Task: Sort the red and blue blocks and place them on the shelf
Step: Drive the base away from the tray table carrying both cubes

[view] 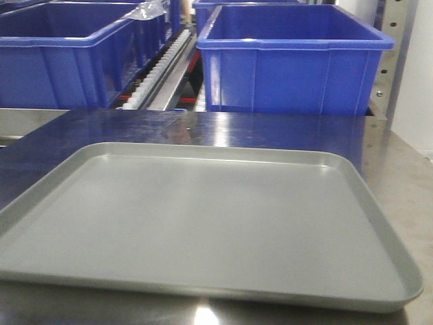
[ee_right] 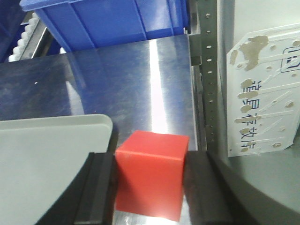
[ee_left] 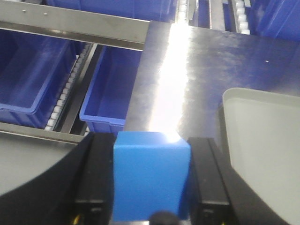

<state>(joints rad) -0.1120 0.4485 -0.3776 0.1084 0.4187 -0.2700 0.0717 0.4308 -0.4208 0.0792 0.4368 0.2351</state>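
Front view: a grey tray [view: 203, 223] lies flat on the steel bench [view: 270, 127] and fills most of the near field. Beyond the bench's far edge stands the shelf [view: 386, 68], with one blue tub [view: 291, 74] at the right and another [view: 61, 64] at the left. A white roller track [view: 164, 61] runs between them. Neither block nor either arm shows here.

Left wrist view: the left jaws are closed on the blue block [ee_left: 151, 180], one black jaw pressed to each of its side faces. The block sits over the bench [ee_left: 197, 70], with the tray's corner [ee_left: 262, 140] near on the right. To the left, past the bench edge, tubs [ee_left: 28, 79] sit on a lower level under a steel crossbar [ee_left: 70, 23]. Glare hides the bench just beyond the block, so I cannot tell whether it rests on the steel or is held clear.

Right wrist view: the right jaws grip the red block [ee_right: 150, 180] the same way, by its two side faces. It lies just beside the tray's rounded corner [ee_right: 47, 154], over bare bench [ee_right: 117, 79]. A perforated upright [ee_right: 206, 70] stands close on the right, with a scuffed white label [ee_right: 262, 93] beyond it. A tub [ee_right: 108, 21] sits at the far edge.
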